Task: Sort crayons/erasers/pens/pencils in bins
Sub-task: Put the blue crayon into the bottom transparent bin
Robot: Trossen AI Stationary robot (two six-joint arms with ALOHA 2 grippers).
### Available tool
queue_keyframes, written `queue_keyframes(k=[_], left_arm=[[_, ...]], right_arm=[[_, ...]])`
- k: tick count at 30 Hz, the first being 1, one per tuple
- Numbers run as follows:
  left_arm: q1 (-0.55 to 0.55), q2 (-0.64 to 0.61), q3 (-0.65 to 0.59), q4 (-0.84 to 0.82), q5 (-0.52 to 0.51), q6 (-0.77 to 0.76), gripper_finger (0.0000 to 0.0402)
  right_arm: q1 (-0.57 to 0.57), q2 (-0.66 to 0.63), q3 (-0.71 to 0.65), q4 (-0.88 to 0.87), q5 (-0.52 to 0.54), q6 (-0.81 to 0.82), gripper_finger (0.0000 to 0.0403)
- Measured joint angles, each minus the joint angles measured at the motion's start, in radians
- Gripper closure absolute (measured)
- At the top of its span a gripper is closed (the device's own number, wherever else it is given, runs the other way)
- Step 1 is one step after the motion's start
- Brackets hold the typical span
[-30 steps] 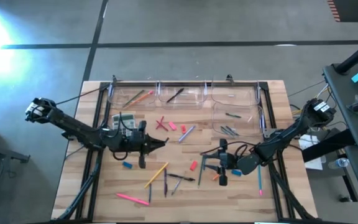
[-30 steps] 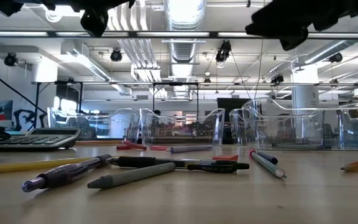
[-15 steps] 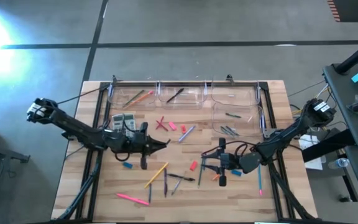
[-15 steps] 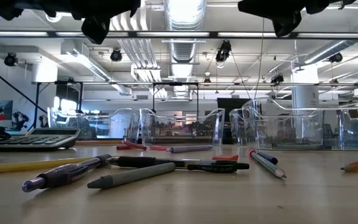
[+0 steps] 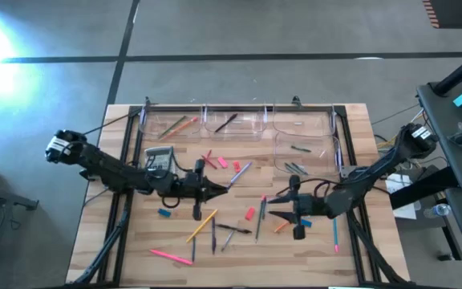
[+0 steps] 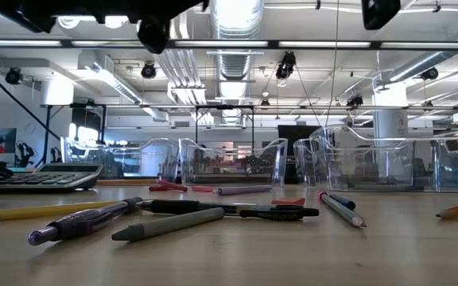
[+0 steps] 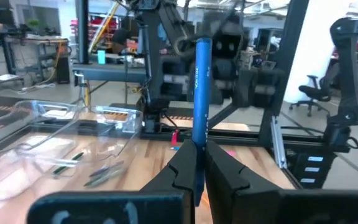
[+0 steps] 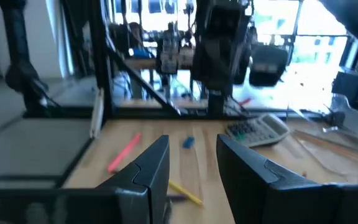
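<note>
While a blue pen (image 7: pixel 201 93) is clamped upright in the left gripper (image 5: pixel 215 191) above mid-desk, the right gripper (image 5: pixel 274 208) hangs open; the pen is probably best carried level to the far bins (image 5: pixel 233 123).

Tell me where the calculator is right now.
In the high view the calculator lies on the table's left half, just in front of the leftmost bin and beside the left arm; the low view shows it far left.
</note>
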Motion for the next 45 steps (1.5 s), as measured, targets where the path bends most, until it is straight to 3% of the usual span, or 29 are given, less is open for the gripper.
queue_keyframes(k=[5,14,24,29,36,45], left_arm=[[0.036,0.086,0.095,0.0,0.098,0.0,0.0401],[0.039,0.209,0.198,-0.018,0.166,-0.002,0.0401],[0.04,0.223,0.214,-0.019,0.181,-0.005,0.0401],[0.04,0.223,0.213,-0.02,0.181,-0.027,0.0401],[0.04,0.223,0.208,-0.022,0.182,-0.027,0.0401],[0.04,0.223,0.203,-0.023,0.183,-0.027,0.0401]], right_arm=[[-0.022,-0.038,-0.015,-0.005,0.008,0.023,0.028],[-0.052,-0.037,-0.007,-0.003,-0.048,0.046,0.0273],[-0.095,0.067,0.092,0.0,-0.044,-0.003,0.0158],[-0.123,0.151,0.182,-0.003,-0.044,-0.061,0.013],[-0.142,0.213,0.263,-0.002,-0.053,-0.097,0.0157],[-0.148,0.203,0.255,-0.008,-0.06,-0.059,0.0246]])
